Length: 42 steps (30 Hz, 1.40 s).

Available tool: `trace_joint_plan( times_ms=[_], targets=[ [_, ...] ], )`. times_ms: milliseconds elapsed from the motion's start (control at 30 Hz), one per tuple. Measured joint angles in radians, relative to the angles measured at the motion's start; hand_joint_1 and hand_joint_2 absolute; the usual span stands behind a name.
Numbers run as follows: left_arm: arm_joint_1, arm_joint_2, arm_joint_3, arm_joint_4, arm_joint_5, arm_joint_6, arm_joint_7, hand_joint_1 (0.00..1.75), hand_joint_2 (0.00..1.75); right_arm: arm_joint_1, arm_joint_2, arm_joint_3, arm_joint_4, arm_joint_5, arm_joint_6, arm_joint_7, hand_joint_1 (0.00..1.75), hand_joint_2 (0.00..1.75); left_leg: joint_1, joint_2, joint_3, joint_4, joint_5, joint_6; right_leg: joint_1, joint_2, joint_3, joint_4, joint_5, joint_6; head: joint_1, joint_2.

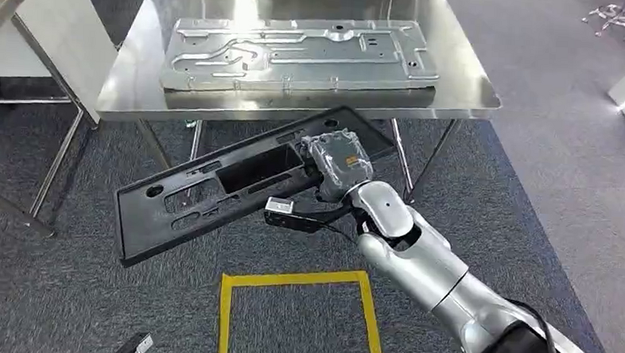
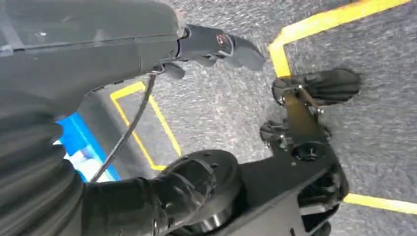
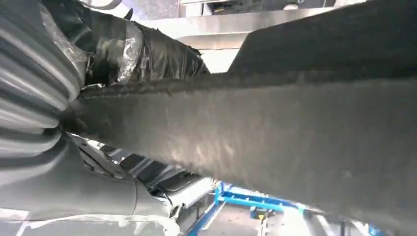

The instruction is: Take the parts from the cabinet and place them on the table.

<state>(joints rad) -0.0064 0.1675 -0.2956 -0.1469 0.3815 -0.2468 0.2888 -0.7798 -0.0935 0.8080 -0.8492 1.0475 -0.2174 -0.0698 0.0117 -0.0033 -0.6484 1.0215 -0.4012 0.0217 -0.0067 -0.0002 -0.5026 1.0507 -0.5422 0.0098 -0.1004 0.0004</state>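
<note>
Right hand (image 1: 338, 163) grips forward; left hand (image 2: 216, 46) hangs.

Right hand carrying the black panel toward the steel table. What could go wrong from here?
1. The right hand holds the black panel near one end; the long free end may sag or twist loose.
2. The panel sits below the steel table edge and may strike it.
3. The metal plate leaves little room.

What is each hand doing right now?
Left hand: hangs over the floor, holding nothing; open or shut cannot be told.
Right hand: holding the black panel.
</note>
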Motion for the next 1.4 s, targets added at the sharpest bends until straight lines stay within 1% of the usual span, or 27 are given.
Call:
trace_joint_plan(
  times_ms=[67, 133, 200, 233, 267, 300, 333, 400, 467, 533, 567, 600, 667, 700, 733, 767, 833, 867, 1000, 1067, 1133, 1200, 1233, 1300, 1333, 1367, 1400],
  targets=[
    [-0.003, 0.0, 0.0, 0.0, 0.002, 0.0, 0.0, 0.0, 1.75, -0.003, 0.0, 0.0, 0.0, 0.0, 0.001, -0.003, 1.75, 1.75, -0.002, 0.0, 0.021, -0.002, -0.017, 0.014, -0.001, 0.001, -0.083, 0.139, 0.0, 0.004, 0.0, 0.0],
    [-0.003, 0.0, 0.0, 0.0, 0.003, 0.0, 0.0, 0.0, 1.75, 0.003, 0.0, 0.0, 0.002, 0.0, 0.002, -0.003, 1.75, 1.75, -0.004, -0.003, 0.044, -0.002, -0.038, 0.016, 0.0, 0.001, -0.181, 0.255, -0.061, 0.006, 0.0, 0.0],
    [-0.002, 0.0, 0.0, 0.0, 0.003, 0.0, 0.0, 0.0, 1.75, 0.005, 0.0, 0.0, 0.004, 0.0, 0.002, -0.003, 1.75, 1.75, -0.006, -0.007, 0.074, -0.002, -0.061, 0.018, 0.001, 0.001, -0.233, 0.263, -0.097, 0.008, 0.001, 0.0],
    [-0.002, 0.0, 0.0, 0.0, 0.003, 0.0, 0.0, 0.0, 1.75, 0.005, 0.0, 0.0, 0.005, 0.0, 0.002, -0.003, 1.75, 1.75, -0.008, -0.008, 0.095, -0.002, -0.075, 0.017, 0.001, 0.001, -0.234, 0.216, -0.072, 0.005, 0.0, 0.0],
    [-0.003, 0.0, 0.0, 0.0, 0.003, 0.0, -0.001, 0.0, 1.75, 0.002, 0.0, 0.0, 0.005, 0.0, 0.003, -0.003, 1.75, 1.75, -0.01, -0.009, 0.115, -0.002, -0.089, 0.016, 0.004, 0.001, -0.221, 0.149, -0.02, 0.0, 0.001, 0.0],
    [-0.003, 0.0, 0.0, 0.0, 0.003, 0.0, -0.002, 0.0, 1.75, -0.001, -0.001, 0.0, 0.006, 0.0, 0.003, -0.003, 1.75, 1.75, -0.011, -0.01, 0.135, -0.002, -0.104, 0.013, 0.008, 0.002, -0.203, 0.065, 0.064, -0.01, 0.0, 0.0],
    [-0.003, -0.002, 0.0, 0.0, 0.003, 0.0, -0.001, 0.0, 1.75, -0.004, -0.002, 0.0, 0.01, 0.0, 0.004, -0.003, 1.75, 1.75, -0.011, -0.011, 0.138, -0.003, -0.116, 0.011, 0.014, 0.003, -0.198, -0.001, 0.173, -0.021, 0.001, 0.0],
    [-0.009, -0.003, 0.0, 0.0, 0.003, -0.001, -0.001, 0.0, 1.75, -0.02, -0.003, 0.0, 0.017, 0.012, 0.002, 0.008, 1.75, 1.75, -0.009, -0.015, 0.148, -0.012, -0.128, -0.004, 0.022, 0.006, -0.187, -0.003, 0.164, -0.031, 0.004, 0.0],
    [-0.009, -0.003, 0.0, 0.0, 0.005, -0.001, -0.001, 0.0, 1.75, -0.037, -0.003, 0.0, 0.026, 0.04, -0.005, 0.034, 1.75, 1.75, -0.01, -0.015, 0.159, -0.008, -0.109, -0.016, 0.022, 0.006, -0.173, -0.024, 0.164, -0.047, 0.003, 0.0],
    [-0.009, -0.003, 0.0, 0.0, 0.006, -0.001, -0.001, 0.0, 1.75, -0.051, -0.004, -0.002, 0.037, 0.048, -0.013, 0.051, 1.75, 1.75, -0.007, -0.009, 0.123, 0.073, -0.085, -0.021, 0.015, 0.007, -0.13, -0.052, 0.158, -0.056, 0.004, 0.0],
    [-0.011, -0.004, 0.0, 0.0, 0.007, -0.001, -0.002, 0.0, 1.75, -0.062, -0.002, -0.002, 0.045, 0.051, -0.019, 0.056, 1.75, 1.75, -0.005, -0.006, 0.084, 0.14, -0.079, -0.024, 0.014, 0.006, -0.119, -0.056, 0.152, -0.062, 0.002, 0.0],
    [-0.013, -0.003, 0.0, 0.0, 0.007, -0.001, -0.002, 0.0, 1.75, -0.07, 0.002, -0.002, 0.056, 0.052, -0.025, 0.059, 1.75, 1.75, -0.004, -0.005, 0.035, 0.206, -0.101, -0.031, 0.013, 0.006, -0.108, -0.057, 0.142, -0.062, 0.003, 0.0],
    [-0.011, -0.003, 0.0, 0.0, 0.007, 0.0, -0.001, 0.0, 1.75, -0.075, 0.006, -0.005, 0.081, 0.054, -0.035, 0.069, 1.75, 1.75, 0.002, -0.005, -0.042, 0.276, -0.198, -0.045, 0.012, 0.008, -0.081, -0.057, 0.118, -0.061, 0.002, 0.0],
    [-0.01, -0.003, 0.0, 0.0, 0.007, 0.0, -0.001, 0.0, 1.75, -0.076, 0.006, -0.008, 0.092, 0.055, -0.037, 0.07, 1.75, 1.75, 0.004, -0.004, -0.058, 0.268, -0.22, -0.044, 0.012, 0.008, -0.066, -0.056, 0.106, -0.058, 0.003, 0.0],
    [-0.01, -0.003, 0.0, 0.0, 0.007, 0.0, -0.001, 0.0, 1.75, -0.076, 0.006, -0.009, 0.103, 0.055, -0.037, 0.072, 1.75, 1.75, 0.007, -0.003, -0.059, 0.232, -0.213, -0.048, 0.011, 0.007, -0.05, -0.055, 0.093, -0.055, 0.002, 0.0],
    [-0.01, -0.003, 0.0, 0.0, 0.007, 0.0, 0.0, 0.0, 1.75, -0.077, 0.007, -0.011, 0.11, 0.055, -0.037, 0.074, 1.75, 1.75, 0.009, -0.002, -0.048, 0.171, -0.173, -0.047, 0.01, 0.007, -0.033, -0.054, 0.08, -0.052, 0.003, 0.0],
    [-0.006, -0.003, 0.0, 0.0, 0.006, 0.0, 0.001, 0.0, 1.75, -0.082, 0.011, -0.012, 0.127, 0.058, -0.043, 0.076, 1.75, 1.75, 0.012, 0.001, -0.011, 0.003, 0.011, -0.05, 0.007, 0.006, -0.016, -0.052, 0.052, -0.042, 0.003, 0.0],
    [-0.004, -0.003, 0.0, 0.001, 0.006, 0.0, 0.003, 0.0, 1.75, -0.085, 0.02, -0.013, 0.141, 0.064, -0.051, 0.078, 1.75, 1.75, 0.006, 0.006, -0.017, -0.023, 0.036, -0.043, 0.008, 0.009, 0.001, -0.041, 0.041, -0.035, 0.004, 0.0],
    [-0.006, -0.002, 0.0, 0.001, 0.004, 0.0, 0.005, 0.0, 1.75, -0.093, 0.03, -0.022, 0.169, 0.071, -0.066, 0.085, 1.75, 1.75, -0.001, 0.003, 0.02, -0.049, 0.033, -0.001, 0.005, 0.012, 0.011, -0.047, 0.049, -0.009, 0.004, 0.0],
    [-0.008, -0.002, 0.0, 0.001, 0.004, 0.0, 0.003, 0.0, 1.75, -0.097, 0.03, -0.028, 0.183, 0.073, -0.077, 0.086, 1.75, 1.75, 0.0, 0.002, 0.04, -0.055, 0.024, 0.014, 0.0, 0.008, -0.031, 0.041, 0.037, -0.003, 0.004, 0.0],
    [-0.009, -0.002, 0.0, 0.001, 0.003, -0.001, 0.0, 0.0, 1.75, -0.098, 0.03, -0.033, 0.195, 0.077, -0.081, 0.086, 1.75, 1.75, -0.001, 0.002, 0.05, -0.055, 0.012, 0.016, -0.001, 0.008, -0.126, 0.18, -0.023, 0.003, 0.005, 0.0],
    [-0.009, -0.002, 0.0, 0.001, 0.002, -0.003, -0.003, 0.0, 1.75, -0.092, 0.031, -0.035, 0.208, 0.08, -0.081, 0.086, 1.75, 1.75, -0.001, 0.0, 0.065, -0.055, -0.003, 0.015, -0.002, 0.008, -0.194, 0.248, -0.07, 0.006, 0.005, 0.0],
    [-0.009, -0.002, 0.0, 0.002, 0.002, -0.003, -0.003, 0.0, 1.75, -0.091, 0.031, -0.035, 0.214, 0.08, -0.081, 0.086, 1.75, 1.75, -0.001, -0.001, 0.076, -0.053, -0.011, 0.013, -0.004, 0.007, -0.198, 0.225, -0.057, 0.008, 0.005, 0.0],
    [-0.007, -0.002, 0.0, 0.001, 0.002, -0.003, -0.003, 0.0, 1.75, -0.092, 0.031, -0.037, 0.221, 0.081, -0.082, 0.087, 1.75, 1.75, 0.0, -0.003, 0.096, -0.05, -0.027, 0.007, -0.008, 0.006, -0.164, 0.103, 0.032, 0.004, 0.005, 0.0],
    [-0.008, -0.002, 0.0, 0.001, 0.002, -0.003, -0.004, 0.0, 1.75, -0.094, 0.031, -0.039, 0.224, 0.081, -0.082, 0.087, 1.75, 1.75, 0.0, -0.003, 0.104, -0.046, -0.039, 0.002, -0.01, 0.004, -0.131, 0.007, 0.106, 0.001, 0.005, 0.0],
    [-0.01, -0.001, 0.0, 0.002, 0.002, -0.003, -0.005, 0.0, 1.75, -0.096, 0.031, -0.042, 0.228, 0.081, -0.084, 0.086, 1.75, 1.75, -0.003, -0.002, 0.112, -0.041, -0.046, -0.004, -0.009, 0.001, -0.124, -0.035, 0.14, -0.003, 0.005, 0.0],
    [-0.012, 0.0, 0.0, 0.001, 0.002, -0.004, -0.005, 0.0, 1.75, -0.099, 0.032, -0.043, 0.23, 0.081, -0.085, 0.085, 1.75, 1.75, -0.005, -0.005, 0.107, -0.041, -0.052, -0.012, -0.002, 0.001, -0.126, -0.037, 0.108, -0.011, 0.005, 0.0]
  ],
)
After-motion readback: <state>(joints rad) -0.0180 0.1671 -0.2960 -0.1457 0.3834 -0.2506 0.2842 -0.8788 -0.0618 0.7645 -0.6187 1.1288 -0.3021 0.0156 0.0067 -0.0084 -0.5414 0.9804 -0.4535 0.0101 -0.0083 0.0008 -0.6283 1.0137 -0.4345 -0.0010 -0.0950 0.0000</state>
